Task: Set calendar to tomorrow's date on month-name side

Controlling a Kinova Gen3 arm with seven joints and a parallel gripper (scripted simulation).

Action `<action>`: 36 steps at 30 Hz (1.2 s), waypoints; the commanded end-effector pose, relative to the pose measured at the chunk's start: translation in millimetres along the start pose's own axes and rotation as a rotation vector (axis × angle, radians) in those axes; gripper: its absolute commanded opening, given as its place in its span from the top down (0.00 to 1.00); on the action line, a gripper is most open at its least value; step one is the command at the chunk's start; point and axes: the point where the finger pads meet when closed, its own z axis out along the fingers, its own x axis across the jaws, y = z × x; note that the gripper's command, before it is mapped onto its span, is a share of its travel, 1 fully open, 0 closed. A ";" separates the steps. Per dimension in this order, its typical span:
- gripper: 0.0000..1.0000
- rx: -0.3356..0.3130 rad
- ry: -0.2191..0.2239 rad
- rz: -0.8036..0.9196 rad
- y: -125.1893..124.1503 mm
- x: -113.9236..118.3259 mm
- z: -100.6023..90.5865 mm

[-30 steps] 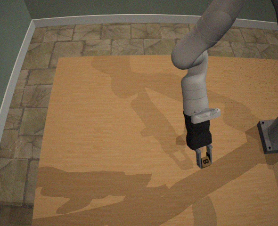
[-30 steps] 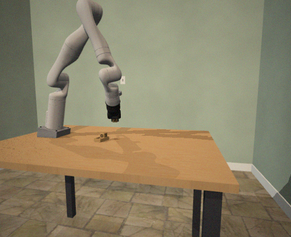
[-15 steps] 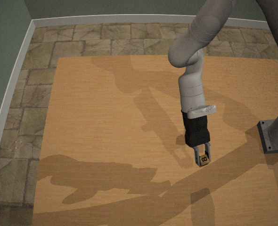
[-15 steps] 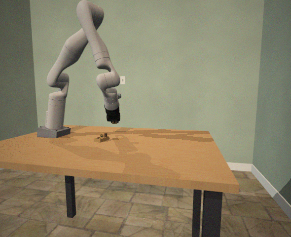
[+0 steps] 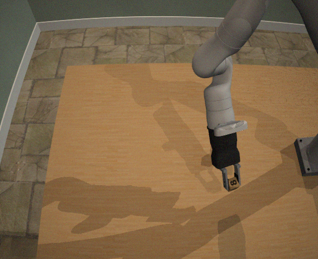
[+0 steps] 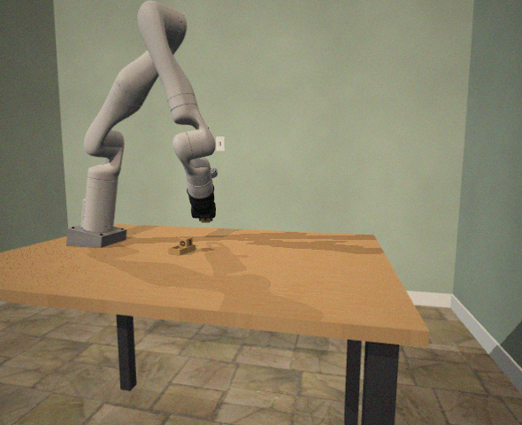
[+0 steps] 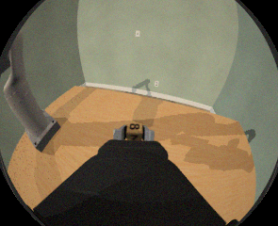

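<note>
My gripper [image 5: 231, 181] [image 6: 204, 220] is shut on a small wooden calendar cube [image 5: 233, 184] [image 7: 134, 130] and holds it in the air above the table, tilted. The cube's face towards the top camera shows an 8. In the exterior view the wooden tray [image 6: 176, 251] lies flat on the table, below and a little to the left of the gripper. A second cube [image 6: 187, 241] stands in the tray's right half. The tray does not show in the top view; the arm hides it there. I cannot read the tray's month name or the second cube's digit.
The wooden table [image 5: 111, 139] [image 6: 275, 283] carries the arm's grey base [image 5: 304, 160] [image 6: 94, 236] at one edge. A tiled floor and green walls surround the table.
</note>
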 end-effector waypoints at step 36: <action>0.43 0.001 0.000 0.000 33.3 0.0 33.6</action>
